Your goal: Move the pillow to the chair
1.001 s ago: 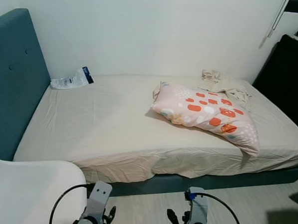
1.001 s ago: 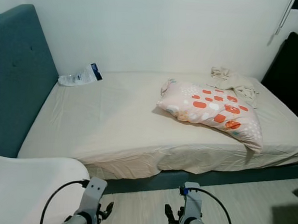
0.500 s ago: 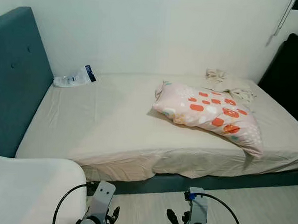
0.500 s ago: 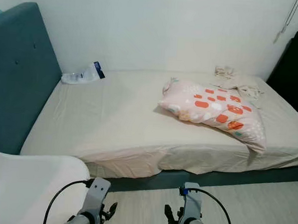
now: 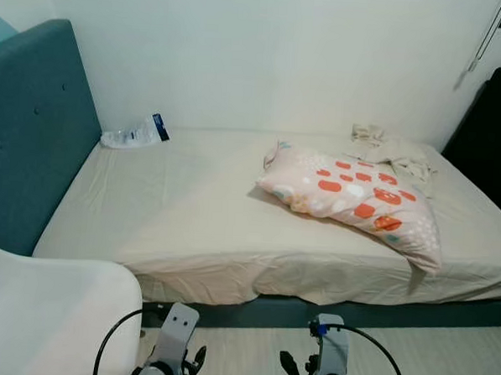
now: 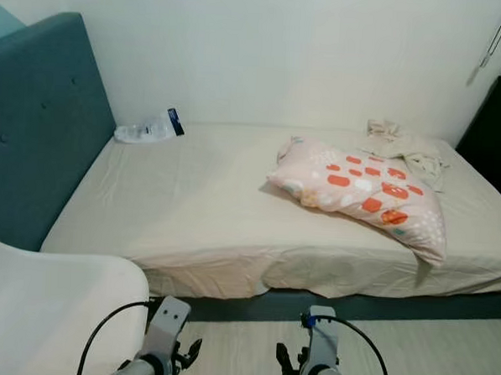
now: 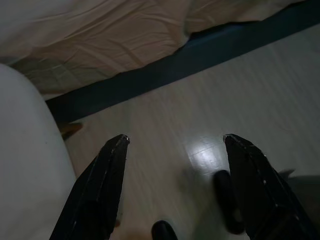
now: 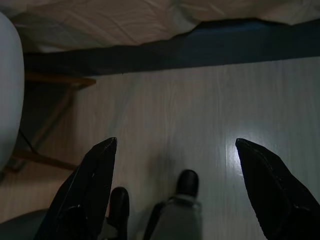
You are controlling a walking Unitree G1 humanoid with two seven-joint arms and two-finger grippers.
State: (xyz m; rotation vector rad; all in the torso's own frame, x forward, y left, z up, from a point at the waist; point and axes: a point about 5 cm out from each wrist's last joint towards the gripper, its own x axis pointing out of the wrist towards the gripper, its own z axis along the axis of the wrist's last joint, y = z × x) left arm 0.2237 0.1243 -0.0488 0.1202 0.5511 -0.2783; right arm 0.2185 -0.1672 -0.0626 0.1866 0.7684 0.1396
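Observation:
A pink pillow point(image 5: 351, 199) with orange and white spots lies on the right half of the bed point(image 5: 174, 209), near the front edge. The white chair point(image 5: 46, 315) curves up at the lower left, close to me. Both arms hang low over the floor in front of the bed. My left gripper point(image 7: 175, 142) is open above the pale floor, next to the chair's white shell point(image 7: 25, 165). My right gripper point(image 8: 175, 145) is open too, with nothing between its fingers.
A teal headboard point(image 5: 31, 134) stands at the bed's left end. A plastic packet point(image 5: 136, 134) lies at the bed's far left corner, and crumpled cloth point(image 5: 391, 150) at the far right. A dark piece of furniture point(image 5: 493, 125) stands on the right. The chair's wooden legs point(image 8: 50, 120) stand on the floor.
The camera has shifted: the bed and pillow sit slightly further right and lower in view. Both grippers hang as before, open.

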